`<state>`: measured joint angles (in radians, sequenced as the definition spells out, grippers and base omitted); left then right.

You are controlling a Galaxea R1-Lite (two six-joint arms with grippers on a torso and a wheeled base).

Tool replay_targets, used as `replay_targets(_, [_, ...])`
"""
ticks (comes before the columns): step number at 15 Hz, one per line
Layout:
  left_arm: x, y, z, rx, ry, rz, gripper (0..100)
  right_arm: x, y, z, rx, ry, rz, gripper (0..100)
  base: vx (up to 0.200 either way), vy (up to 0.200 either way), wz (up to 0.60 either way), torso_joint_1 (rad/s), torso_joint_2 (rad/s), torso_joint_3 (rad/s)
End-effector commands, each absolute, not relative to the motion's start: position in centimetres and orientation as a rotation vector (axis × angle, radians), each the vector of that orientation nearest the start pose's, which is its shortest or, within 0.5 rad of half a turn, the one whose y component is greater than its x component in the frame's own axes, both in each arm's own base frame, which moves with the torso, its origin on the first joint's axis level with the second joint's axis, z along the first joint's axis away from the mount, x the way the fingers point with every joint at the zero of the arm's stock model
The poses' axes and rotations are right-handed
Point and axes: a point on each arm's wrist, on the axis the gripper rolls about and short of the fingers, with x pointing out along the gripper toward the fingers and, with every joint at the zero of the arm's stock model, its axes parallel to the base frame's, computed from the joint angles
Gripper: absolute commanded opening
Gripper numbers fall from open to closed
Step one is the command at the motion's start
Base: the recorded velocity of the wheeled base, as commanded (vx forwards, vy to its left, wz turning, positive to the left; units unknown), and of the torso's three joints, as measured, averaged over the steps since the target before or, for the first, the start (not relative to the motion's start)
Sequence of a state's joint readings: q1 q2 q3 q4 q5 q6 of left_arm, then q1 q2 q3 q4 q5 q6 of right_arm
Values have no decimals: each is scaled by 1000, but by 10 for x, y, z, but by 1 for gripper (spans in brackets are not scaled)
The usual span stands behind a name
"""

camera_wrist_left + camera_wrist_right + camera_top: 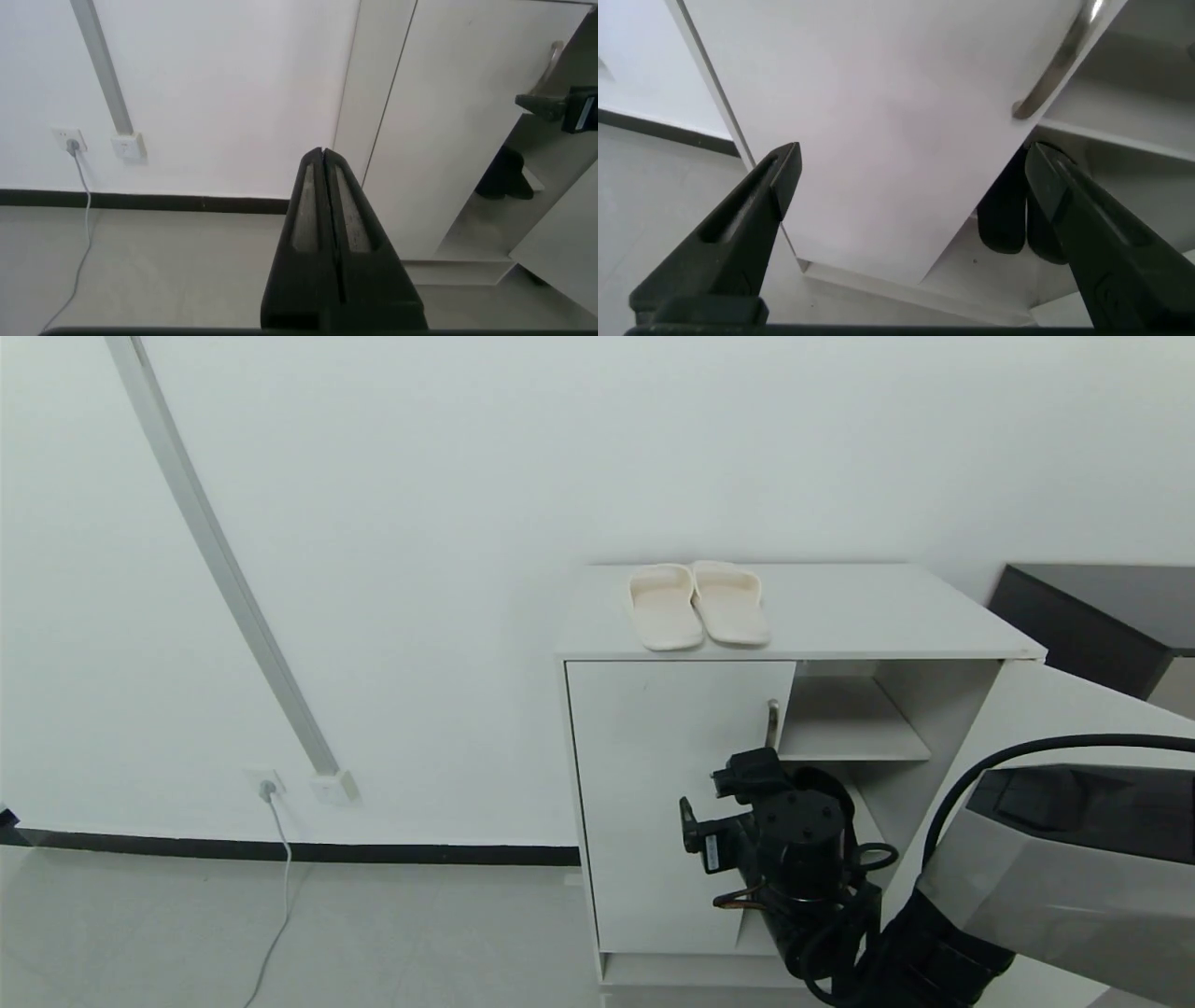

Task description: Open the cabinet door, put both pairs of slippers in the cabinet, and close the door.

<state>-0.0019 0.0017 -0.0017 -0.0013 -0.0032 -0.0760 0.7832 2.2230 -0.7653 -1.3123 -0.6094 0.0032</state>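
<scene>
Fingers released, the right gripper [912, 154] is hovering below the slippers [698, 605] atop the cabinet [859, 607], ready to grasp; the left gripper [322, 168] is idling clenched.

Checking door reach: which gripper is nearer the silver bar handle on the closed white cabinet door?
Right. The right gripper is just below the silver bar handle; the left gripper is far off, leftward.

cabinet top [840, 607]: cream slippers [698, 605] side by side | cabinet floor [971, 269]: dark slippers [999, 219]
</scene>
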Motion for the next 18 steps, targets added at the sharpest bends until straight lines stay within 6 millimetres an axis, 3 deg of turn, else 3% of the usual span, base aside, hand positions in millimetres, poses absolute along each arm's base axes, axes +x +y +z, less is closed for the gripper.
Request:
replay_targets(1, [-23,0,76,-77,-1,-5,0,274,255,59,-91,112,174,100,0,0,0,207,-520,-315])
replay_targets(10, [-23,0,76,-77,0,-5,0,274,254,56,-92,110,173,100,0,0,0,241,-559,-326])
replay_targets(14, [-23,0,76,-75,0,-5,0,271,250,49,-131,77,177,100,0,0,0,58,-129,-66])
replay_targets(18, [-23,0,76,-74,0,-6,0,287,247,74,-138,65,145,100,0,0,0,0,0,0])
